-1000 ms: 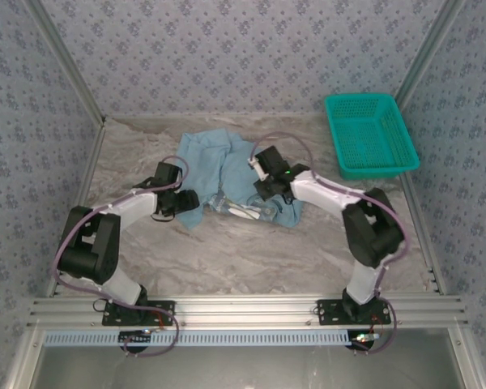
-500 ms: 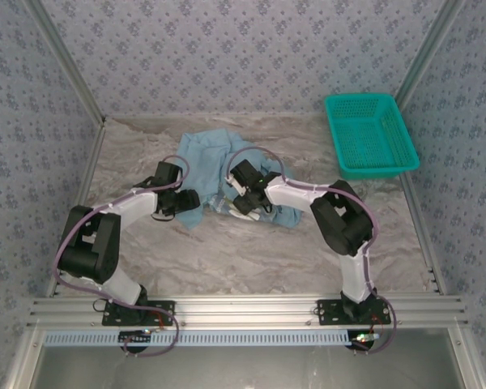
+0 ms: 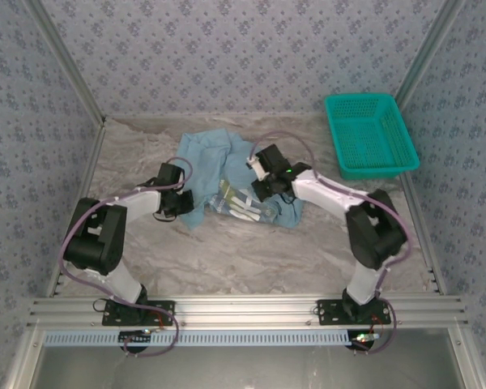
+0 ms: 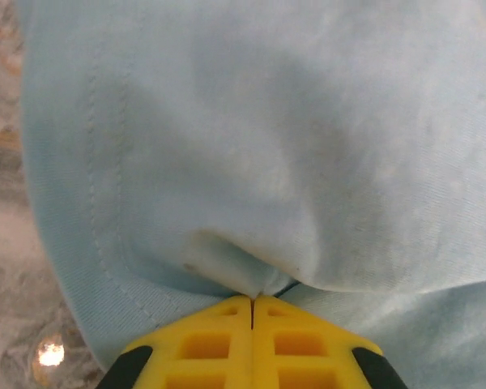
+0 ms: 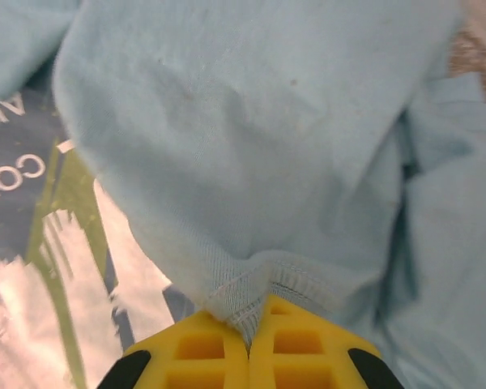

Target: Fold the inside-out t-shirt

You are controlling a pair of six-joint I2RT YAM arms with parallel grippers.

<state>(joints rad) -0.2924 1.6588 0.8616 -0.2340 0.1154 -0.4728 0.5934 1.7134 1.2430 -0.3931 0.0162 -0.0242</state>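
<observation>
A: Where is the garment found, and how is it held?

B: The soft light-blue cotton t-shirt (image 3: 206, 154) is seen crumpled in the upper middle of the overhead frame. It lies on the marbled grey surface (image 3: 251, 251), well apart from the teal plastic mesh basket (image 3: 368, 134) at the upper right. The left end effector (image 4: 252, 304) is closed on a pucker of cloth just beside a stitched hem, at the heap's lower left edge. The right end effector (image 5: 249, 336) is closed on a ribbed, stitched edge near the heap's right side. A patch of white-lettered print (image 5: 20, 174) is exposed to the left of it in the wrist view.

A: What could be spoiled from here?

B: Little cloth is taken in either pinch, so a hem could be slipped out if the arms are drawn apart sharply. Whether more than one layer is caught at the left cannot be told; if so, the shirt would be lifted as a bunch and not spread. Which edges are held cannot be told either, so if mismatched ones are pulled, the garment would be twisted rather than flattened. The cloth could also be dragged across the surface and wrinkled if it is not raised enough.
</observation>
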